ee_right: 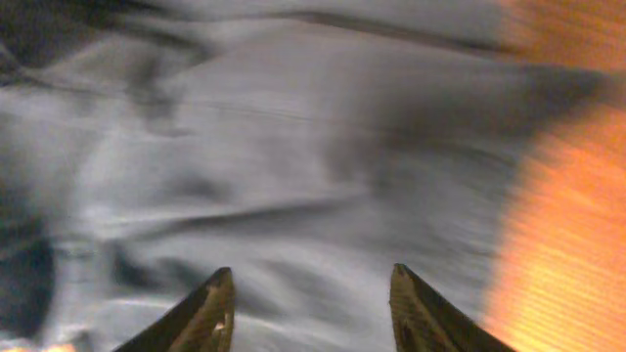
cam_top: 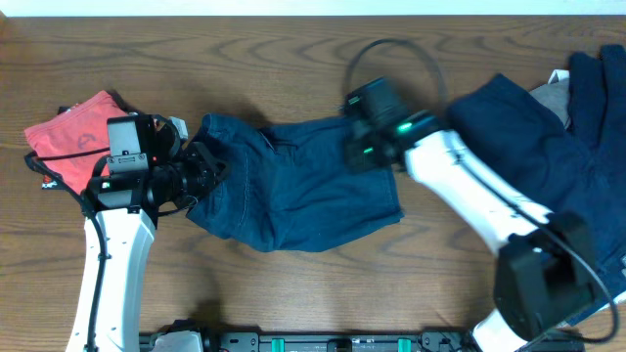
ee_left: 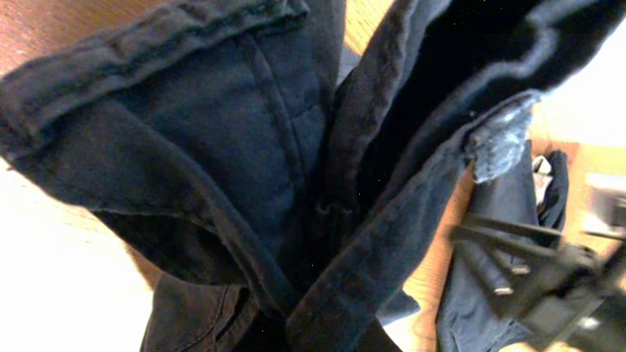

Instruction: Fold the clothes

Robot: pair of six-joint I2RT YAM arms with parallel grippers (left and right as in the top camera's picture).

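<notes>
Navy shorts (cam_top: pixel 293 196) lie spread across the middle of the wooden worktop (cam_top: pixel 293 303), fairly flat but rumpled along their 9 o'clock edge, where the cloth is drawn up into a bunch; a red top (cam_top: pixel 68 137) sits crumpled at 9 o'clock on the worktop, just beside the left arm; a pile of navy clothes (cam_top: pixel 518 137) lies at 3 o'clock, partly under the right arm.

The step in hand looks to me like the first fold of the shorts, one side to be carried over the other. To do it well, each grip should take the hem or waistband itself rather than a loose fistful; both ends should lift level; the cloth should be drawn gently taut so the crease lands straight. An uneven lift would likely drag the whole garment sideways.

The left fingers (cam_top: pixel 205 174) are at the shorts' 9 o'clock edge; dark folds fill the left wrist view and hide the tips, yet the folds gather to one tight point at 6 o'clock there, so the fingers look pressed together on the shorts. The right fingers (cam_top: pixel 364 149) hover at the shorts' 1 o'clock corner; their two tips stand well spread over blurred cloth, holding nothing; whether they touch it I cannot tell.
</notes>
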